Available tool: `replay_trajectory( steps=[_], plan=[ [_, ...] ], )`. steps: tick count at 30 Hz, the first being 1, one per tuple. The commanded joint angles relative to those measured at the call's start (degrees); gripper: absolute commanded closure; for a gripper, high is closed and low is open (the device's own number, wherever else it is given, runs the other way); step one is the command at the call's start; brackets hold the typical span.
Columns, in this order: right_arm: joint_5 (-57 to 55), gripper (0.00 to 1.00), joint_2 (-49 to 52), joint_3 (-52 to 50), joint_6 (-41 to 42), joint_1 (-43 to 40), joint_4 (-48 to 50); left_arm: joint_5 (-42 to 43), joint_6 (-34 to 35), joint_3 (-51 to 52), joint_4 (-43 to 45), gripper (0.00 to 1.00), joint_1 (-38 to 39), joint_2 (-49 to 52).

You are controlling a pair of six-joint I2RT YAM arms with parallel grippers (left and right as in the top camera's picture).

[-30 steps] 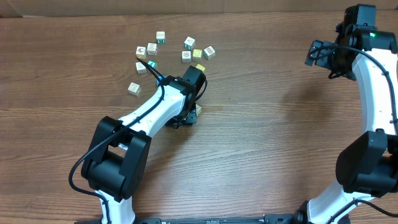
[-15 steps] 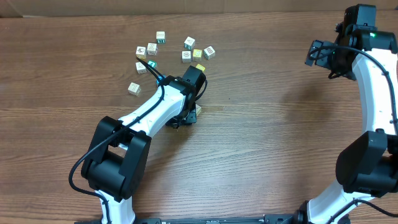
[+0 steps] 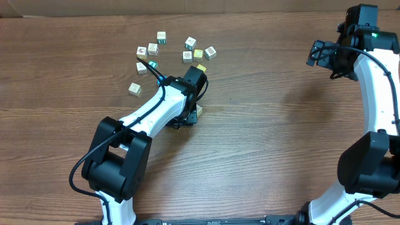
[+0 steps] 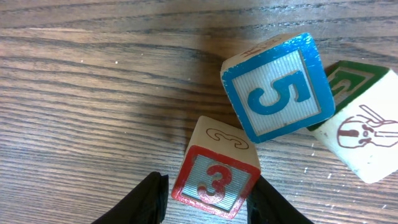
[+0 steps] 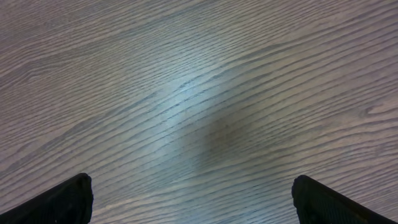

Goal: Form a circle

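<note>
1. The wooden table (image 3: 262,125) carries everything.
2. The left arm (image 3: 156,109) reaches out over the table and bends down, so from above it hides its own pincer. The right arm (image 3: 375,81) stands well apart, on the far right side.
3. The right pincer (image 5: 202,202) is spread wide over bare wood, with its tips at the lower corners of its own view.
4. Loose cubes (image 3: 190,42) lie scattered beyond the left pincer, apart from it.
5. The left pincer (image 4: 209,182) points down at the table, and a few cubes are bunched right at its tips.
6. The blue cube (image 4: 277,90), marked 5, sits just ahead of the fingers, off to the right in the wrist view.
7. The white cube (image 4: 364,137), which has a drawing and a green side, touches the blue cube's far edge and lies farthest from the pincer.
8. The red cube (image 4: 214,180), marked 3, sits between the two dark fingers, with its far corner at the blue cube. The fingers stand close on both sides, but I cannot tell whether they pinch it.
</note>
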State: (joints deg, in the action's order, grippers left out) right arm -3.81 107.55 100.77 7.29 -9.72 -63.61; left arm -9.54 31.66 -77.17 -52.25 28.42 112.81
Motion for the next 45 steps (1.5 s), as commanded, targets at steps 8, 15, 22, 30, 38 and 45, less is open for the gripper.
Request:
replay_trajectory(
  steps=[8, 15, 22, 30, 38, 45],
  plan=[
    [0.1, 0.00, -0.7, 0.4, 0.2, -0.2, 0.3, -1.2, 1.4, 0.2, 0.6, 0.61, 0.1, -0.4],
    [0.1, 0.00, -0.7, 0.4, 0.2, -0.2, 0.3, -1.2, 1.4, 0.2, 0.7, 0.61, 0.1, -0.4],
    [0.1, 0.00, -0.7, 0.4, 0.2, -0.2, 0.3, -1.2, 1.4, 0.2, 0.7, 0.62, 0.1, -0.4],
    [0.1, 0.00, -0.7, 0.4, 0.2, -0.2, 0.3, -1.2, 1.4, 0.2, 0.7, 0.62, 0.1, -0.4],
    [0.1, 0.00, -0.7, 0.4, 0.2, -0.2, 0.3, -1.2, 1.4, 0.2, 1.1, 0.62, 0.1, -0.4],
    [0.1, 0.00, -0.7, 0.4, 0.2, -0.2, 0.3, -1.2, 1.4, 0.2, 1.2, 0.63, 0.1, -0.4]
  ],
)
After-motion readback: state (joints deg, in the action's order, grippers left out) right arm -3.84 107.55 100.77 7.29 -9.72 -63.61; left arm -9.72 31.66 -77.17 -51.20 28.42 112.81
